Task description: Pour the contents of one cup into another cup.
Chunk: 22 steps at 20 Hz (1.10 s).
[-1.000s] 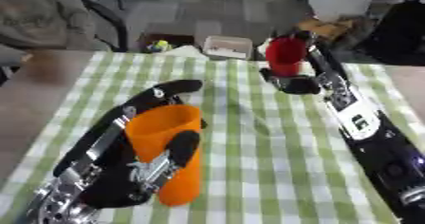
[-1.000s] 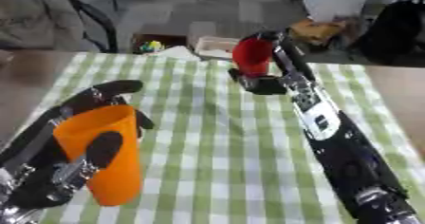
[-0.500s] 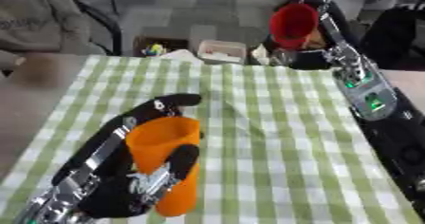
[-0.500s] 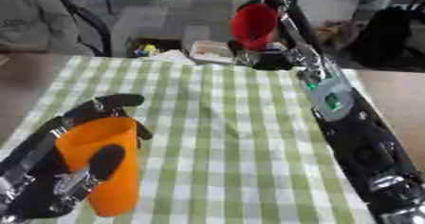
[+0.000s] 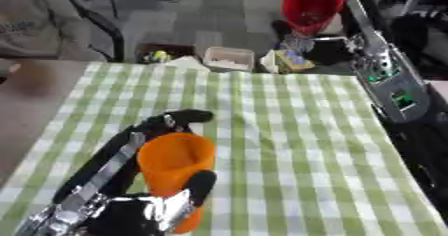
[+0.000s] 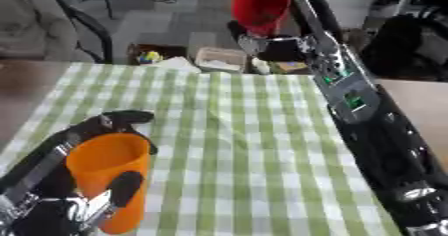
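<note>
An orange cup (image 5: 175,170) stands upright at the lower left over the green checked cloth (image 5: 289,145), my left hand (image 5: 140,180) curled round it with the thumb across its front. A red cup (image 6: 261,5) is held high beyond the table's far edge, tilted with its mouth facing the camera. My right hand (image 6: 276,45) is shut on it, just under the cup, with the black right arm running down the right side. What is inside either cup does not show.
On the floor past the table's far edge lie a white box (image 5: 227,57) and small coloured items (image 5: 157,56). A person in grey sits at the upper left. The cloth's middle and right lie bare.
My right hand has lifted the red cup higher above the far edge. The view has barely changed. The orange cup stays in my left hand.
</note>
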Tool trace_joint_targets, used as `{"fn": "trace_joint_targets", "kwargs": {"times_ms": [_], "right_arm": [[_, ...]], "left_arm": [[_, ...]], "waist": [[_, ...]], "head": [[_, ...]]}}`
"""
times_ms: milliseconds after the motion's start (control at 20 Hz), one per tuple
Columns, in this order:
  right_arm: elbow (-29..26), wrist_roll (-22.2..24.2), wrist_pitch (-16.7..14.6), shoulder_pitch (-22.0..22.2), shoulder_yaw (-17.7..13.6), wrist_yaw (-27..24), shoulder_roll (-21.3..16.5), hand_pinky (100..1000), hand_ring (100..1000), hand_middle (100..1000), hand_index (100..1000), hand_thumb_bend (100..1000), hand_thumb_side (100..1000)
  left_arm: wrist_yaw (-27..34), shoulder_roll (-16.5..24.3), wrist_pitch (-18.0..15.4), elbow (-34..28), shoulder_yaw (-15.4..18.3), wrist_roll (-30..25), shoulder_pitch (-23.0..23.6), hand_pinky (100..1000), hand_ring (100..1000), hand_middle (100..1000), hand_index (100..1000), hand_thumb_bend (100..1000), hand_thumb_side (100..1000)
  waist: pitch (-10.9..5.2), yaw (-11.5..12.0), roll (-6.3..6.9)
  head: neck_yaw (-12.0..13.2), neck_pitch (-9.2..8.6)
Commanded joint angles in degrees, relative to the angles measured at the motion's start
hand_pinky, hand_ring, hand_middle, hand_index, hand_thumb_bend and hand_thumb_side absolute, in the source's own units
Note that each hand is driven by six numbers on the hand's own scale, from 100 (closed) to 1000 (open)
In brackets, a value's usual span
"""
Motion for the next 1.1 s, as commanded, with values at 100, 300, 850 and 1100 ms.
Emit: {"fn": "trace_joint_targets", "kwargs": {"times_ms": [100, 300, 850, 1100], "right_arm": [[-4.20, 1.09, -0.77, -1.11, 1.26, 0.81, -0.60, 416, 438, 100, 689, 100, 100], [-6.59, 1.80, -1.53, -0.58, 2.63, 2.02, 0.24, 420, 436, 100, 688, 100, 100], [-7.01, 5.87, -3.71, -1.03, 6.74, 3.53, 4.97, 413, 441, 100, 689, 100, 100], [-6.03, 6.65, -5.78, -1.61, 8.02, 6.23, 6.37, 428, 439, 100, 689, 100, 100]], "left_arm": [[-3.88, 0.42, -2.76, 1.71, -0.32, 1.27, -1.72, 134, 637, 266, 864, 100, 417], [-8.51, -0.77, -6.15, 5.64, -1.15, 3.11, -2.69, 134, 627, 266, 862, 100, 371], [-13.97, -4.42, -11.39, 13.81, -2.90, 6.13, -4.92, 138, 624, 269, 863, 100, 356], [-14.26, -5.06, -11.88, 14.42, -3.43, 5.77, -5.50, 139, 625, 270, 863, 100, 357]], "waist": [[-1.30, -0.36, -0.13], [-1.27, -0.85, -0.38], [-1.33, -1.90, -1.09], [-1.37, -1.95, -1.14]], "head": [[0.12, -0.64], [0.72, -0.64], [1.23, -0.66], [1.18, -0.72]]}}
